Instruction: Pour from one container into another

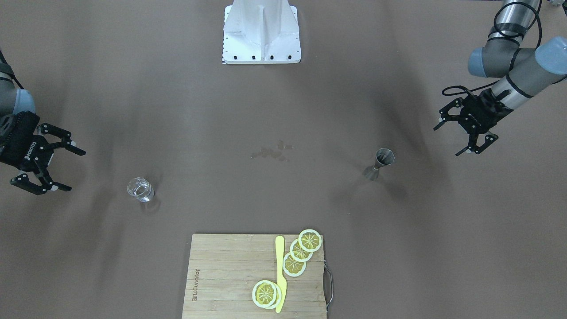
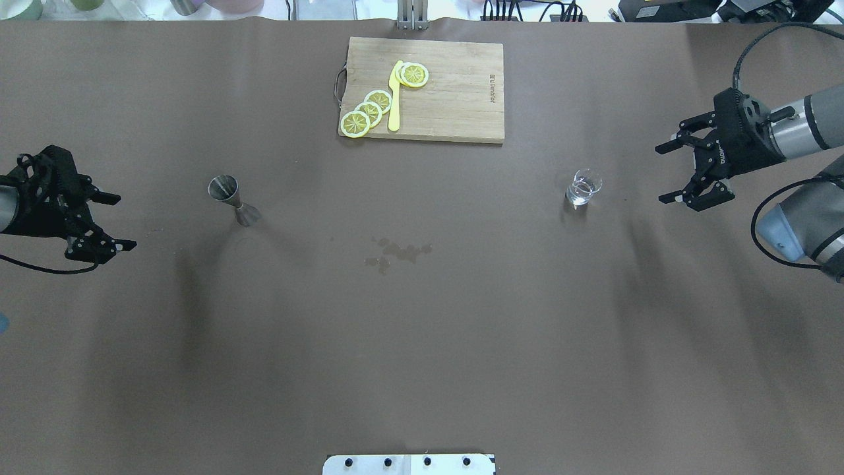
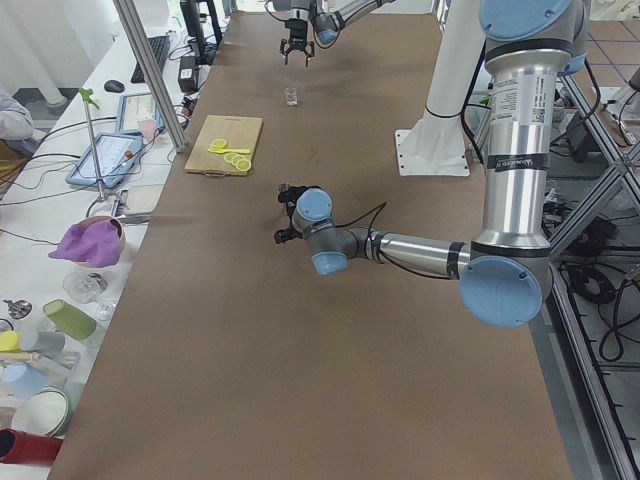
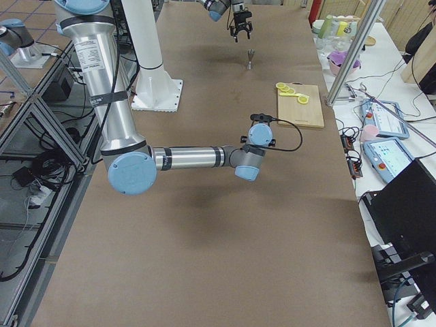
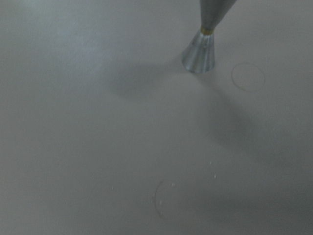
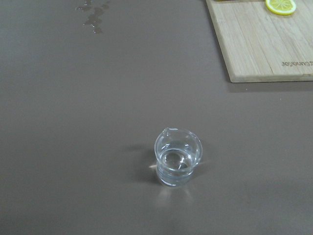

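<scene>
On table [image 2: 422, 343]: glass [image 2: 583, 187] near right gripper [image 2: 661, 174]; jigger [image 2: 232, 198] near left gripper [image 2: 125, 221]; both spread, empty.

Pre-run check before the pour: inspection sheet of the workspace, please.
Surface: brown table cover; damp-looking stain patch mid-table.
Job's things: glass upright, seems to hold clear liquid; jigger upright; both untouched, far apart.
Clutter: cutting board at the far edge with lemon slices and a yellow knife.
Grippers: left gripper open, empty; right gripper open, empty.
Cables: right arm cable loops above the wrist; left arm cable hangs below the wrist.
Surroundings: side bench with tablets and cups.
</scene>
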`<state>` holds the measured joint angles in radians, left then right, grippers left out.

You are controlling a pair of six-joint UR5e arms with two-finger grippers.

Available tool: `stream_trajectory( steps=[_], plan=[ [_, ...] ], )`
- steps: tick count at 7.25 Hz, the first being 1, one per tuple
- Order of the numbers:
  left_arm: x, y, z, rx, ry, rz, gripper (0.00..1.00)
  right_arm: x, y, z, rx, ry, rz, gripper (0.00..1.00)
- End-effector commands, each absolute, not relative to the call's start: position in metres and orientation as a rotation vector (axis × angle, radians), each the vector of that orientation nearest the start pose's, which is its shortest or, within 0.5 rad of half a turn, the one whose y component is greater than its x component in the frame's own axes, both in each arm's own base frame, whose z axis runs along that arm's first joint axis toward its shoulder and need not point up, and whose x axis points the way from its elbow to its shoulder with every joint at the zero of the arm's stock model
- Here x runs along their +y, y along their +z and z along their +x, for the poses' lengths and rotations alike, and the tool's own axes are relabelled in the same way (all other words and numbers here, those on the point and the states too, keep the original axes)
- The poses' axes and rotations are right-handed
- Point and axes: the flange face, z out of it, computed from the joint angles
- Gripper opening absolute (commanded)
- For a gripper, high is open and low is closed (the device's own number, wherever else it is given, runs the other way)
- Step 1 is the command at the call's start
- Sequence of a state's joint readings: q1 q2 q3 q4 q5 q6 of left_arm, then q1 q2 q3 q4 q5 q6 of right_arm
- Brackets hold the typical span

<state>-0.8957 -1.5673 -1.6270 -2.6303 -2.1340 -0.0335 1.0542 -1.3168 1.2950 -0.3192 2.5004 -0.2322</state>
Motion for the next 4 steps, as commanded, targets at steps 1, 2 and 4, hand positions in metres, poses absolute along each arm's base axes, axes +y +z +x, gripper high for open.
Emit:
stream_trajectory(
  steps=[1, 2, 4],
  plan=[
    [-0.435, 0.482, 0.277, 0.868, 0.905, 0.879, 0.97, -0.533, 0.515, -0.271, -1.037, -1.202, 1.107, 0.99],
    [-0.432, 0.479, 0.283, 0.865, 0.913, 0.869, 0.97, -0.531, 0.518, -0.284, -1.042, -1.205, 1.142, 0.99],
    [-0.419, 0.464, 0.31, 0.906, 0.958, 0.931, 0.98, -0.528, 0.526, -0.306, -1.015, -1.195, 1.192, 0.98]
  ],
)
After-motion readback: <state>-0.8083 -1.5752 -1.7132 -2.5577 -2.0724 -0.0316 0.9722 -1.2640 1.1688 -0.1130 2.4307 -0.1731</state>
